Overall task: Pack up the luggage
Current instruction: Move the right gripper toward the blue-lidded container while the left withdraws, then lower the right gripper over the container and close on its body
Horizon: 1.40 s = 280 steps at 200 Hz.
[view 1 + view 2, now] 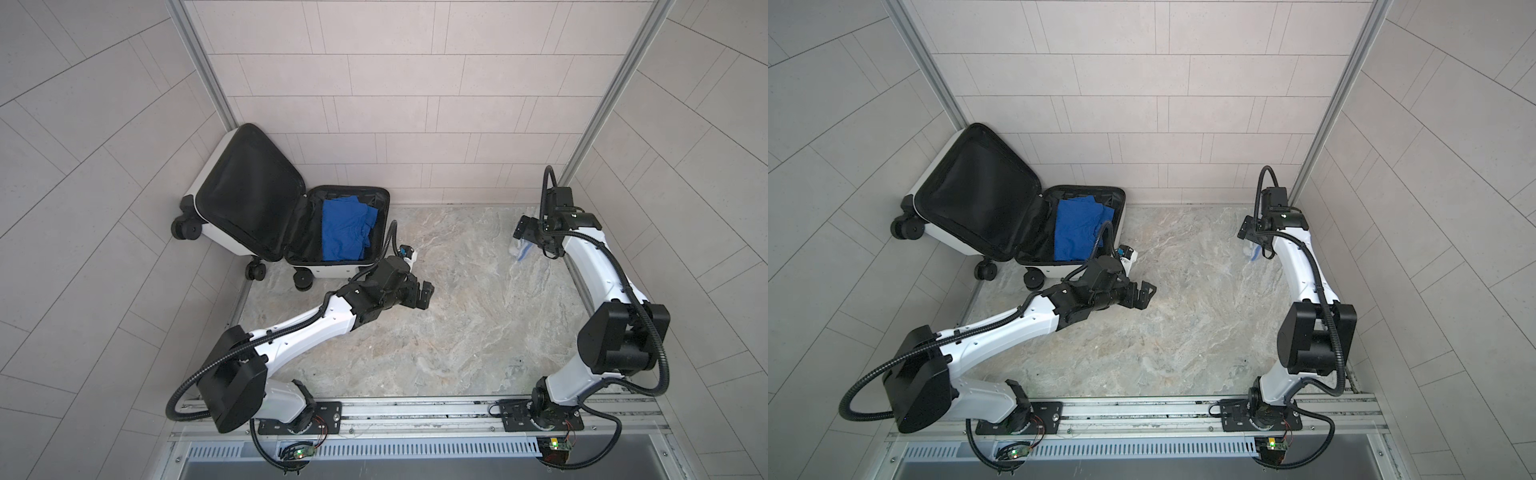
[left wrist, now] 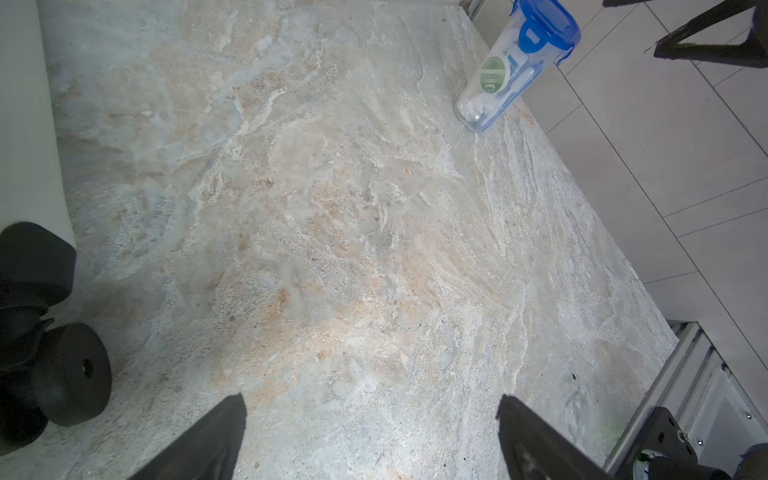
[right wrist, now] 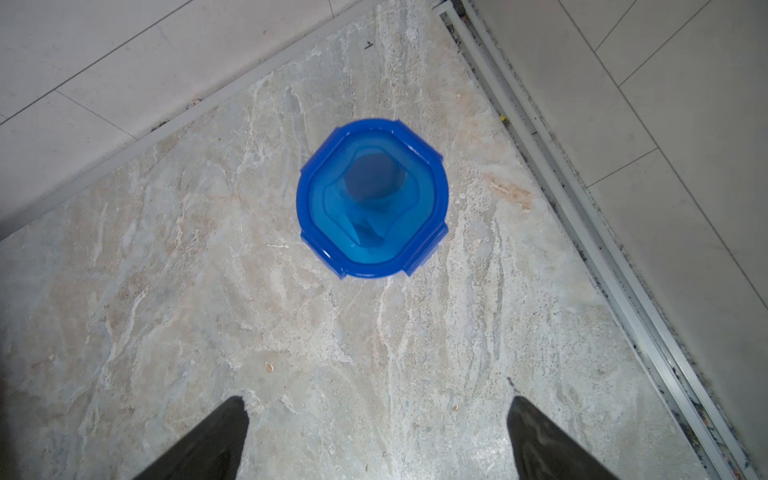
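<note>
Nearest, mid-table: left gripper (image 1: 426, 293), jaws spread wide and empty, low over the bare marble-look tabletop (image 1: 457, 316), just off the suitcase's near corner. In the left wrist view, nothing between the fingertips (image 2: 216, 432) but stone, with a black spinner wheel (image 2: 70, 374) at the edge.

Farther back, by the right wall: right gripper (image 3: 376, 411), pointed straight down and likewise splayed with nothing in it, poised above a clear toiletry container (image 3: 372, 199) with a blue clip lid. Standing on the tabletop near the far right corner, well apart from the case. White items and a round green-labelled one visible through its wall in the left wrist view (image 2: 511, 70). Not yet gripped.

Farthest, in the back left corner: the luggage (image 1: 328, 272), lying open, black-lined lid propped up against the wall. Inside the base, a folded blue garment (image 1: 347, 228), already packed.

Judged from this: partly done. Left to do: container taken, carried across the table and set in beside the garment. Lid then presumably to be shut. Nothing else loose in sight.
</note>
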Motion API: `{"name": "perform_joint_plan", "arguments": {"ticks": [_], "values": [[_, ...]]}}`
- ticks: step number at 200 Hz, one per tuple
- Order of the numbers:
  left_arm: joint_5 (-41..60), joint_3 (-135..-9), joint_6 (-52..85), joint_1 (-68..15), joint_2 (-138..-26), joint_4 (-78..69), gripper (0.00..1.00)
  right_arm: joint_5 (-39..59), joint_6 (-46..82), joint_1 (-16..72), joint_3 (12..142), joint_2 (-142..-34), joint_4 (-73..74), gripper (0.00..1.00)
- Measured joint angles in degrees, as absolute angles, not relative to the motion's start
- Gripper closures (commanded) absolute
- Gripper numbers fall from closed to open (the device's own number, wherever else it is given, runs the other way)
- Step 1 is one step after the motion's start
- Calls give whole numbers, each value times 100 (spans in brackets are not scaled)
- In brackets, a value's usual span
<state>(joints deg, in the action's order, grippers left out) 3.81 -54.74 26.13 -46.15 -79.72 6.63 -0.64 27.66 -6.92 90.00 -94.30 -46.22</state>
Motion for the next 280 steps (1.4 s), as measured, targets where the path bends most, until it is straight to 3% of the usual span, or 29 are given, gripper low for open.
{"name": "perform_joint_plan", "arguments": {"ticks": [128, 280], "values": [[587, -5363, 2613, -4528, -8093, 368, 0, -336, 2152, -692, 11196, -11356, -5623, 0], [1000, -5391, 2598, -4501, -8313, 270, 0, -705, 1107, -742, 12009, -12136, -5951, 0]]}}
